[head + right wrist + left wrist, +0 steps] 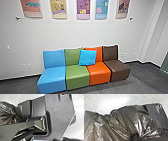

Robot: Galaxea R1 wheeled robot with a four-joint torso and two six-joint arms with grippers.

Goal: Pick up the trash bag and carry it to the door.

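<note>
Trash bag point(125, 117): dark film, beside the robot's dark plate point(157, 115). Likely light, limp, slippery, tearable; best gripped at gathered pleats point(132, 129). Left and right end effectors: opening and hold cannot be told.

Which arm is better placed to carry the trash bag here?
Left, most likely. In the left wrist view the trash bag looms large, its folds drawn together at one spot; in the right wrist view it appears smaller, at the picture's edge. Whether it is gripped, I cannot tell.
</note>
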